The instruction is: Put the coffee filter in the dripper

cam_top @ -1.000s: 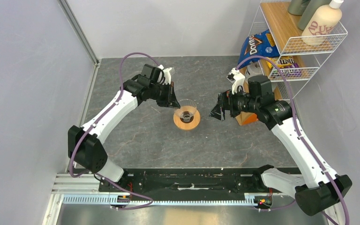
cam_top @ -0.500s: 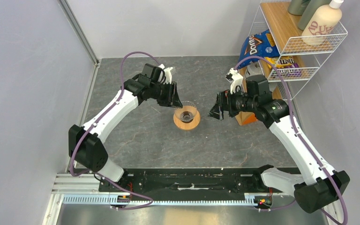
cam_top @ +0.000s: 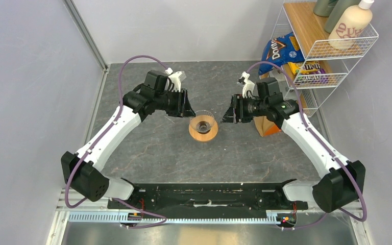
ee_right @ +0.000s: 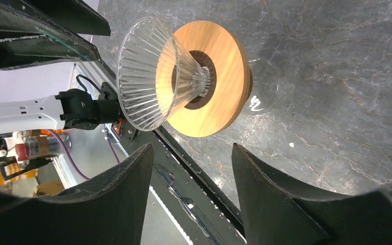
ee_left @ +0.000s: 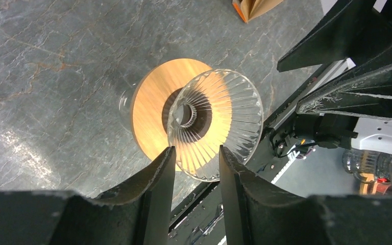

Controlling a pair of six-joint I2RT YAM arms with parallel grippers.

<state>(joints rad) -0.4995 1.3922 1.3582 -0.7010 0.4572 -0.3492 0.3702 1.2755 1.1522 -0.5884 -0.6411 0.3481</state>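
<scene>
My left gripper and right gripper flank the empty dripper, both open, holding nothing; filter lies apart, unplaced.

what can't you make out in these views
Top view: the right arm covers part of the tan paper item, maybe the coffee filter; the left wrist view's top edge cuts it off.
Top view: the bottles are cut by the top edge.
Left wrist view: the left gripper overlaps the dripper rim, so contact is unclear; too small from above.
</scene>
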